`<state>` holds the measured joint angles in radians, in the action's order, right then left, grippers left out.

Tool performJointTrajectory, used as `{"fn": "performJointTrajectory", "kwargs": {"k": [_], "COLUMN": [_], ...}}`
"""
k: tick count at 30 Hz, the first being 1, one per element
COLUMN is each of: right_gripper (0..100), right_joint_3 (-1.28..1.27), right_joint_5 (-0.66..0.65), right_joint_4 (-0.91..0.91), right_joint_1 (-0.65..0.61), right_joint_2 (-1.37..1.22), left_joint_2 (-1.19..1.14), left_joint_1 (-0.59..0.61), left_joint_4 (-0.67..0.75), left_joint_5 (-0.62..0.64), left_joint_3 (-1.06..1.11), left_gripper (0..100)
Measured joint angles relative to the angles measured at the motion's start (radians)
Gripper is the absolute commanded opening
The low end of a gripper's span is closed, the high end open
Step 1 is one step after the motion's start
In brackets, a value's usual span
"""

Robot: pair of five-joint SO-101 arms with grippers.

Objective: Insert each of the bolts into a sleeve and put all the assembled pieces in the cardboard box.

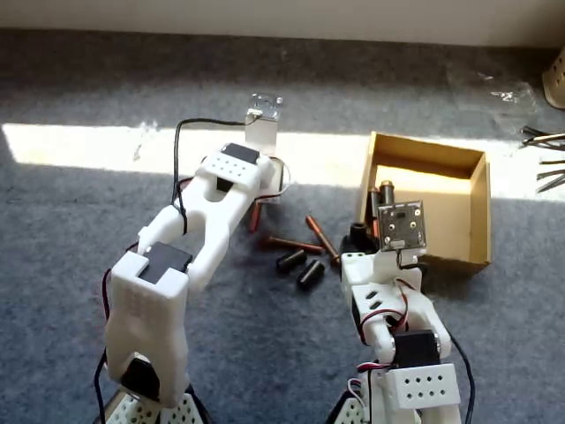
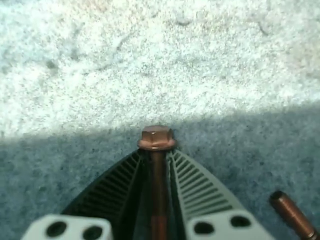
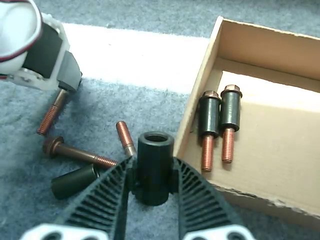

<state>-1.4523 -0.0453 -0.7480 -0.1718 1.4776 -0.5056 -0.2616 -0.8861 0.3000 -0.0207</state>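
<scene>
My left gripper (image 2: 157, 152) is shut on a copper bolt (image 2: 156, 137), whose hex head pokes out past the fingertips over the carpet. In the high view this bolt (image 1: 255, 216) hangs below the left arm. My right gripper (image 3: 154, 162) is shut on a black sleeve (image 3: 155, 167), held upright with its bore open, just outside the cardboard box (image 3: 200, 100). Two assembled pieces (image 3: 209, 125) (image 3: 230, 120) lie side by side in the box. Between the arms lie two loose bolts (image 1: 287, 241) (image 1: 322, 237) and two loose sleeves (image 1: 291, 261) (image 1: 311, 272).
The cardboard box (image 1: 481, 208) sits to the right of the loose parts on grey carpet. A sunlit band crosses the carpet behind the arms. Metal tools (image 1: 543, 137) lie at the far right edge.
</scene>
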Motion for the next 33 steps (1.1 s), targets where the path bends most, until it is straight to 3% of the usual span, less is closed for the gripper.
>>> {"fn": "performJointTrajectory", "kwargs": {"k": [8,13,17,27,33], "right_gripper": [0.5,0.5,0.5,0.5,0.5], "right_joint_3": [0.000,-0.035,-0.117,-0.193,-0.193], "right_joint_5": [0.000,0.000,0.000,0.000,0.000], "right_joint_4": [0.000,0.018,0.150,0.322,0.324], "right_joint_1": [-0.021,-0.095,-0.104,-0.109,-0.184], "right_joint_2": [0.000,0.000,0.000,0.000,0.000], "left_joint_2": [-0.003,-0.003,0.014,0.348,0.617], "left_joint_1": [0.003,-0.025,-0.054,-0.052,-0.048], "left_joint_4": [-0.216,-0.402,-0.486,-0.496,-0.376], "left_joint_5": [-0.003,-0.158,-0.198,-0.224,-0.272], "left_joint_3": [-0.132,-0.281,-0.325,-0.153,0.081], "left_gripper": [1,1,1,1,1]}}
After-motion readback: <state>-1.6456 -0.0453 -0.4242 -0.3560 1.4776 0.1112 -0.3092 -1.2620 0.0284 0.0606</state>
